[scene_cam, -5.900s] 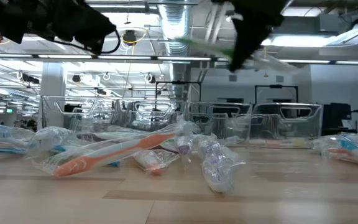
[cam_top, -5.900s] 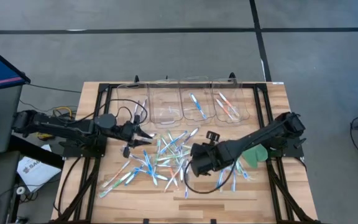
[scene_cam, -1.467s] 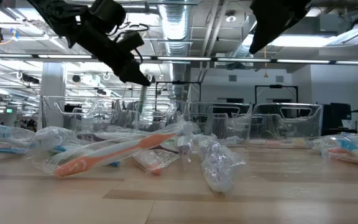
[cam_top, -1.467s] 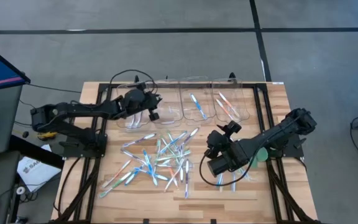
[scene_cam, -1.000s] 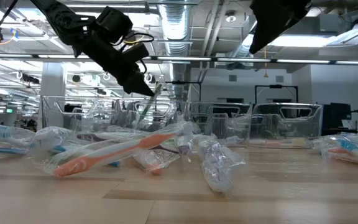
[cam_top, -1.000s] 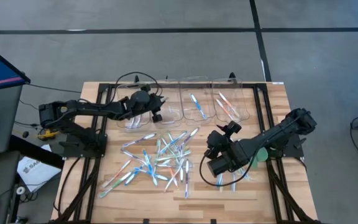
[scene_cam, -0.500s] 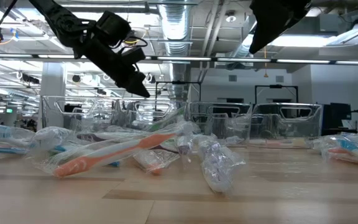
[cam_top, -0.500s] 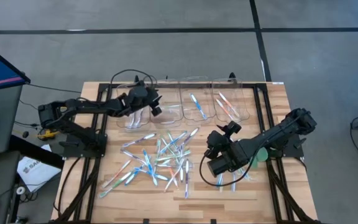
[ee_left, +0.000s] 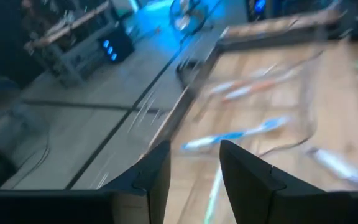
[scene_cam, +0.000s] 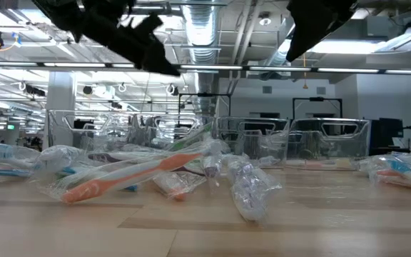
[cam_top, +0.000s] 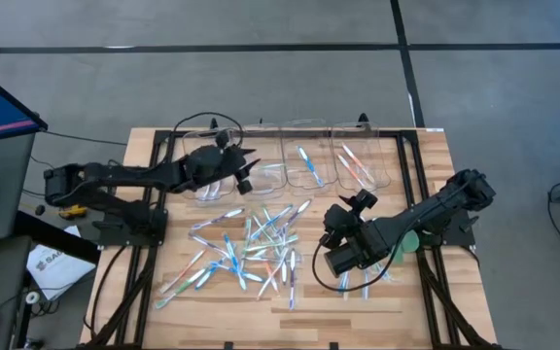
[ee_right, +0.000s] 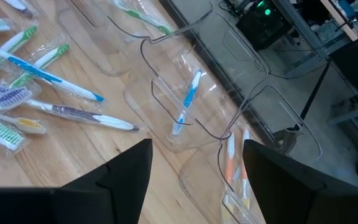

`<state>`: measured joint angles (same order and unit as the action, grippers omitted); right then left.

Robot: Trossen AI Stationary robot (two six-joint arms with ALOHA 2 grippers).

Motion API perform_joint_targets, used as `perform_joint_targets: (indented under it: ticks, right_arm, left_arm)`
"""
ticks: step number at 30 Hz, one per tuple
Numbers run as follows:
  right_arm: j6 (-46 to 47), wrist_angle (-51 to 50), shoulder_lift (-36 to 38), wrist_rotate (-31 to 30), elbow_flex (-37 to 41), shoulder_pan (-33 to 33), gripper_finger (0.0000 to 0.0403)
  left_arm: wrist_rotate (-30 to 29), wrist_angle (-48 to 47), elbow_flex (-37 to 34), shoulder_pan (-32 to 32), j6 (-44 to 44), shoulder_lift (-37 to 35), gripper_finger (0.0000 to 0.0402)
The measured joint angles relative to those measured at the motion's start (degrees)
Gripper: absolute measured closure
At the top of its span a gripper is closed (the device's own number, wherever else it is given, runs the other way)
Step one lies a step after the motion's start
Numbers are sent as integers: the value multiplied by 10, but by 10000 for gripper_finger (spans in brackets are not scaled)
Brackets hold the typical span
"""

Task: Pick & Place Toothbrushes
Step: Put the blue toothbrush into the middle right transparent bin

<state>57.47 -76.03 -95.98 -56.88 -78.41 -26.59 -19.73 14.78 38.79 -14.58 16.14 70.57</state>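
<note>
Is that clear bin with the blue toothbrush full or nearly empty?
Nearly empty: the clear bin holds one blue toothbrush.

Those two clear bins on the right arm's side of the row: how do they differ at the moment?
The end bin holds at least two orange toothbrushes; the neighbouring bin holds a single blue toothbrush. The end bin closes the row on the right arm's side; the neighbouring bin sits one place inward. Both are clear plastic, upright, side by side along the table's far edge.
</note>
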Motion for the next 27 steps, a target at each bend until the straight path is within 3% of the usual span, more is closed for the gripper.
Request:
perform_joint_targets:
  ticks: [10, 27]
  right_arm:
    - [-6, 19, 0, 0, 0, 0, 157]
    - [-10, 28, 0, 6, 0, 0, 157]
  left_arm:
    - [0, -3, -32, 85, -1, -57, 277]
    - [1, -2, -48, 149, -1, -88, 281]
